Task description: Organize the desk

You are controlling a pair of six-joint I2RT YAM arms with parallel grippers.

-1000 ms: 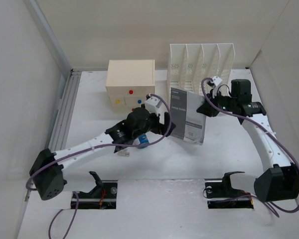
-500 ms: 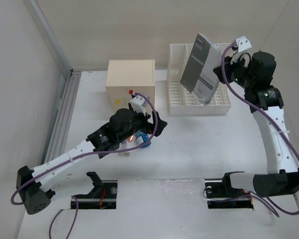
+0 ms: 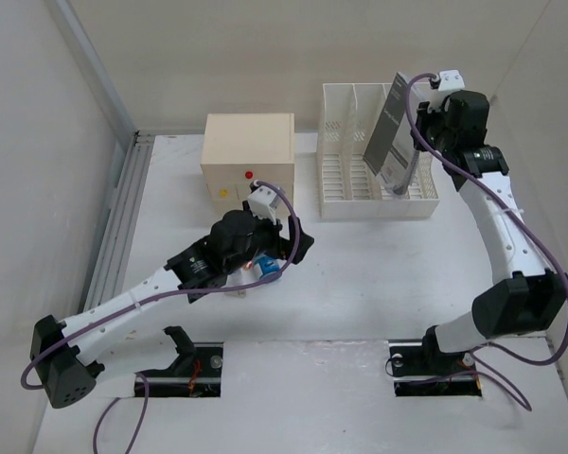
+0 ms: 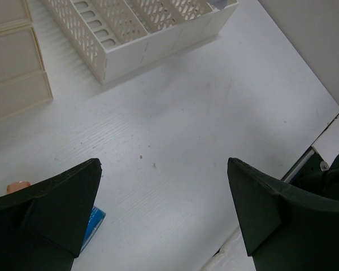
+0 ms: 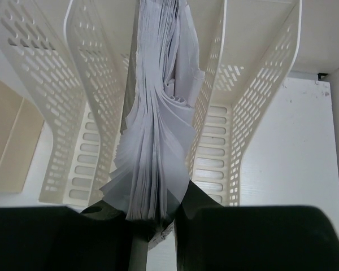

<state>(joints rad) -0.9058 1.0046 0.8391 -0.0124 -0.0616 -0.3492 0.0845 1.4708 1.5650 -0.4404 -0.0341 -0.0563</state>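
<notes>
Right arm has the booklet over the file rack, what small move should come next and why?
Probably straighten the booklet over a slot, then ease it down into the file rack. The right gripper is shut on its edge, the pages are still above the rack and fan out and lean, so it looks unseated.

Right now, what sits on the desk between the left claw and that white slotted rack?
Nothing: in the left wrist view, the desk is bare from the left gripper to the file rack.

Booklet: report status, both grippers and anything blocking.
Right gripper shut on booklet, tilted, above the file rack. Left gripper open above the desk, empty. Small blue item beside it; nothing seen blocking the slot.
</notes>
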